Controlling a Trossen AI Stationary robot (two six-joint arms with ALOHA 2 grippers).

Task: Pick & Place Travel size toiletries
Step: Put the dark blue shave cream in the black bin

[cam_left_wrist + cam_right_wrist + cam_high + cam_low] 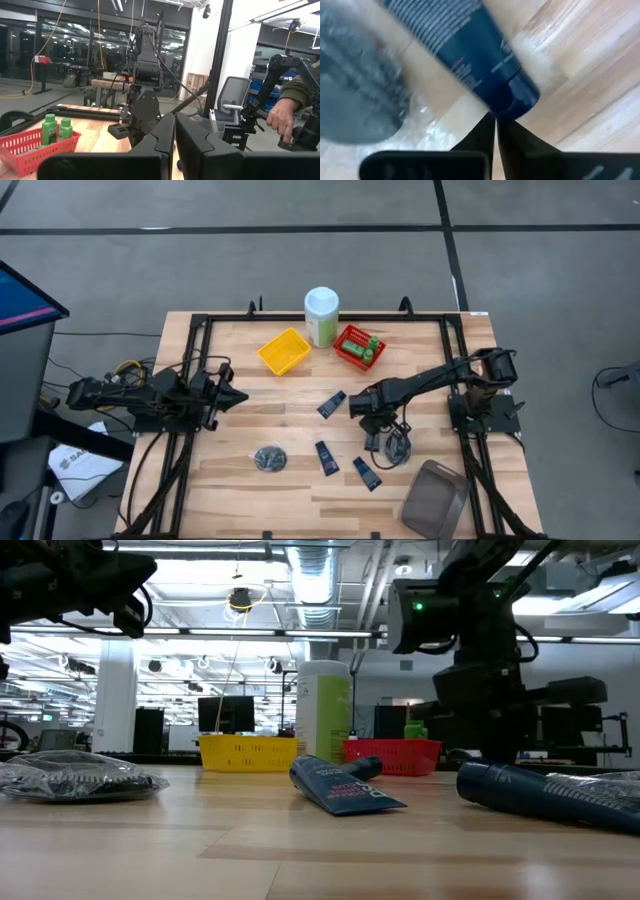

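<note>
Three flat navy tubes lie flat on the wood: one mid-table point(331, 404) and two nearer the front point(326, 457), point(366, 472). A fourth tube point(470, 55) lies under my right gripper point(495, 119), which is shut, pointing down, its tips at the tube's cap point(512, 97). One clear-wrapped dark bundle point(270, 459) lies front left and another point(355, 95) lies beside the fourth tube. Green bottles point(371, 348) stand in the red basket point(348, 352). My left gripper point(238, 395) is shut and empty over the table's left side. My right gripper's shut fingertips point(487, 127) come from above, pointing down, and stand right at the cap end point(506, 106) of the navy tube, which lies flat on the table. I cannot tell whether they touch it.
A yellow basket point(284, 351) and a tall pale green canister with a white lid point(321, 316) stand at the back beside the red basket. A grey container point(435, 498) sits at the front right. A person's hand point(282, 120) shows beyond the table.
</note>
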